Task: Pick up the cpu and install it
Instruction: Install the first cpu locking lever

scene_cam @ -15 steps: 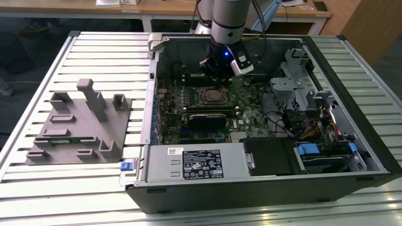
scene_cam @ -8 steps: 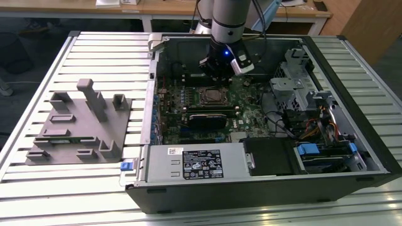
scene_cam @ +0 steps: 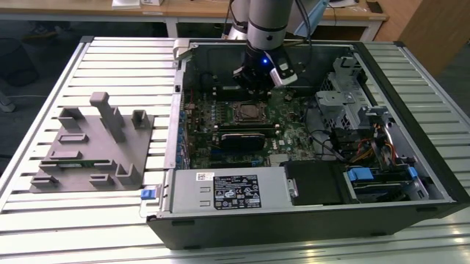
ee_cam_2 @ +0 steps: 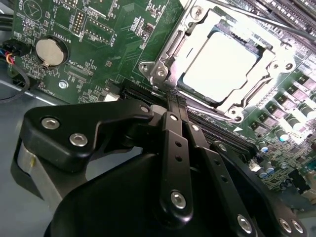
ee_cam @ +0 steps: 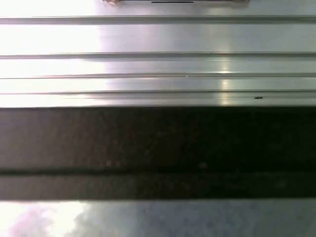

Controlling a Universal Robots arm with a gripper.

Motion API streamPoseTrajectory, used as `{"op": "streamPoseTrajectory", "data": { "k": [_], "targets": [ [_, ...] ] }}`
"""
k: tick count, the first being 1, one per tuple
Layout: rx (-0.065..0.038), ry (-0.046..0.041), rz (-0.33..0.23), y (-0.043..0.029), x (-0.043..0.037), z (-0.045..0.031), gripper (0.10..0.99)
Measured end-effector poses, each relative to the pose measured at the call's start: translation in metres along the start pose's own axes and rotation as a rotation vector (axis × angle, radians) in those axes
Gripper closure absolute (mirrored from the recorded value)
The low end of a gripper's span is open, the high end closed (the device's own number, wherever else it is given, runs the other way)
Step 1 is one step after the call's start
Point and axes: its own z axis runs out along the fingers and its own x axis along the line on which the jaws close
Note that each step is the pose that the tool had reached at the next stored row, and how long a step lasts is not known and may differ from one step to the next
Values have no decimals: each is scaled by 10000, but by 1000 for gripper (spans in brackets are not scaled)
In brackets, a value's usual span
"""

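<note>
The cpu (scene_cam: 250,111), a small square chip with a pale silvery top, lies flat in the motherboard socket inside the open computer case. In the second wrist view the cpu (ee_cam_2: 222,66) sits inside the socket's metal frame (ee_cam_2: 160,69). My gripper (scene_cam: 252,89) hangs just behind the socket, near the case's far wall, and does not touch the chip. In the second wrist view my gripper (ee_cam_2: 177,98) points at the edge of the socket frame. Its black fingers lie together with nothing between them.
A grey plastic holder (scene_cam: 96,148) stands on the slatted table (scene_cam: 110,60) at the exterior view's left. Inside the case are a power supply (scene_cam: 235,190), a drive cage (scene_cam: 353,104) with cables, and a coin battery (ee_cam_2: 49,52). The case wall (ee_cam: 158,148) crosses the first wrist view.
</note>
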Motion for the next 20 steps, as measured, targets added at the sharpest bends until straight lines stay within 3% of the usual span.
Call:
{"op": "streamPoseTrajectory", "data": {
  "k": [9, 20],
  "targets": [
    [210, -1, -2, -5, -1, 43, 980],
    [245, -1, -1, 15, -7, 76, 980]
  ]
}}
